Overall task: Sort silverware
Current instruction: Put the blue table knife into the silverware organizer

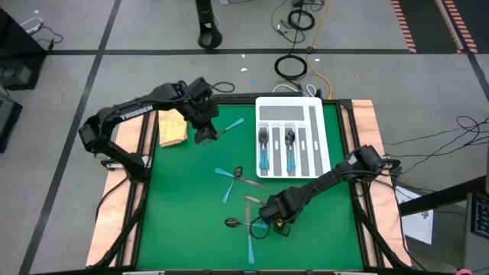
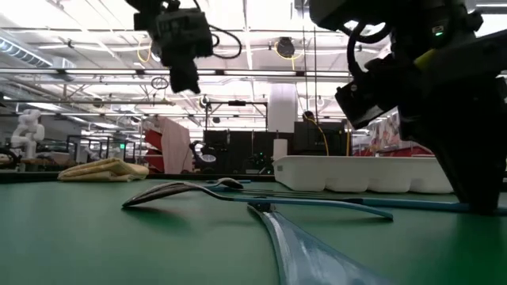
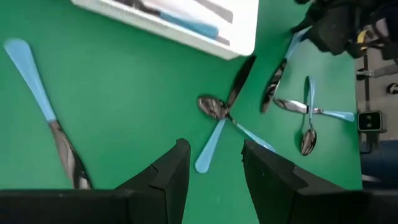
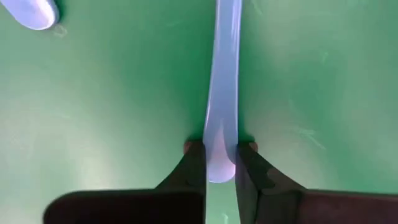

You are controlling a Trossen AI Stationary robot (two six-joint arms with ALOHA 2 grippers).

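Open green mat (image 1: 183, 221) along the left side and near edge. Blocked mid-table by crossed cutlery (image 1: 231, 177), and toward the right by the white tray (image 1: 315, 122). Folded cloth (image 1: 172, 129) at the far left corner. Right arm (image 1: 325, 182) slanting across the right half.
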